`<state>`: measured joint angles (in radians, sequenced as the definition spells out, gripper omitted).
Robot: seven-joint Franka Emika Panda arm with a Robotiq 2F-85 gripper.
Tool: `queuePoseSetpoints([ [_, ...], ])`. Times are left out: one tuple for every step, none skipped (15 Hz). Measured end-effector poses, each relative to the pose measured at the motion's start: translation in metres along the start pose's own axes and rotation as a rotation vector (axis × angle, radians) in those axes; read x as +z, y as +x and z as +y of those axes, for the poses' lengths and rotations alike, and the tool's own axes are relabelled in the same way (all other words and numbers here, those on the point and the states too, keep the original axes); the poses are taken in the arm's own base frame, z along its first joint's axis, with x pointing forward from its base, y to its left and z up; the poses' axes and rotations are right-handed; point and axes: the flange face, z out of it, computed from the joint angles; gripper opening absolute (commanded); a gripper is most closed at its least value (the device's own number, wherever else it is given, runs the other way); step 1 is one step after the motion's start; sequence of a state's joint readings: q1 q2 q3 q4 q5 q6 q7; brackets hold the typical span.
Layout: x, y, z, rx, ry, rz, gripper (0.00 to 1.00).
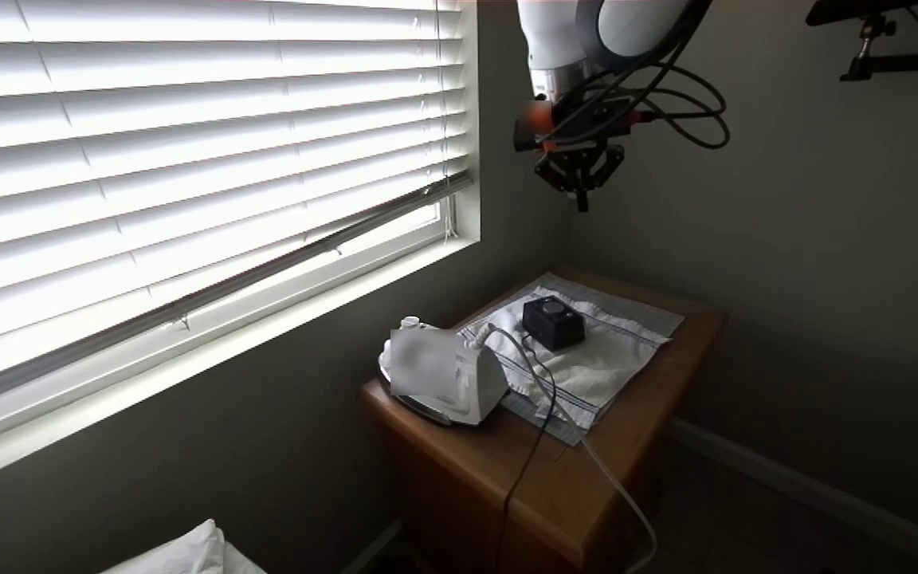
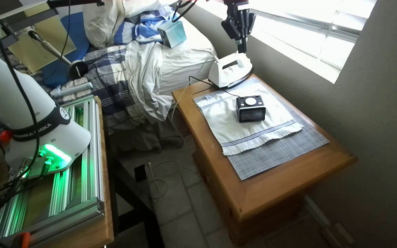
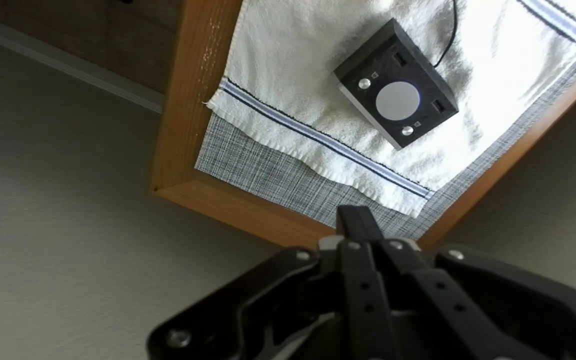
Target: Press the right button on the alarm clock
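Observation:
The alarm clock (image 1: 555, 328) is a small dark boxy device on a white towel. In an exterior view its screen (image 2: 252, 114) faces the camera. In the wrist view the clock's top (image 3: 425, 92) shows a large round pale button (image 3: 398, 100). A small silver button (image 3: 364, 83) lies on one side and another small silver button (image 3: 407, 130), the right one seen from the clock's front, on the other. My gripper (image 1: 582, 203) is shut and empty, well above the table and apart from the clock. Its closed fingertips also show in the wrist view (image 3: 358, 215).
A white iron (image 2: 231, 72) stands beside the clock near the window, with a cord (image 1: 602, 462) running off the table. The towel (image 2: 215, 117) lies on a grey placemat (image 2: 271, 160) on the wooden table (image 2: 288, 187). Walls and window blinds (image 1: 188, 159) border the table.

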<state>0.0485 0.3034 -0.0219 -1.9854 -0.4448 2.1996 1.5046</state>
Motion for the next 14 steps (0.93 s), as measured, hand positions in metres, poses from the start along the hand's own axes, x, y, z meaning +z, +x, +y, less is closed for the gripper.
queuePoseSetpoints([
  [0.009,0.002,0.0,0.002,-0.009,-0.002,0.0],
  [0.018,0.003,-0.001,0.004,-0.014,-0.004,0.0],
  [0.028,0.004,-0.002,0.005,-0.015,-0.007,0.0],
  [0.037,0.004,-0.004,0.005,-0.014,-0.01,0.0],
  [0.046,0.003,-0.007,0.005,-0.009,-0.015,0.0],
  [0.056,0.002,-0.01,0.005,-0.004,-0.021,0.0],
  [0.066,0.001,-0.014,0.005,-0.004,-0.026,0.0],
  [0.076,0.0,-0.018,0.006,-0.007,-0.032,0.0],
  [0.087,-0.001,-0.022,0.009,-0.009,-0.037,0.0],
  [0.096,-0.001,-0.025,0.013,-0.012,-0.041,0.0],
  [0.105,0.0,-0.029,0.019,-0.015,-0.043,0.0],
  [0.113,0.002,-0.032,0.026,-0.018,-0.044,0.0],
  [0.121,0.003,-0.036,0.035,-0.022,-0.047,0.0],
  [0.128,0.005,-0.039,0.045,-0.024,-0.05,0.0],
])
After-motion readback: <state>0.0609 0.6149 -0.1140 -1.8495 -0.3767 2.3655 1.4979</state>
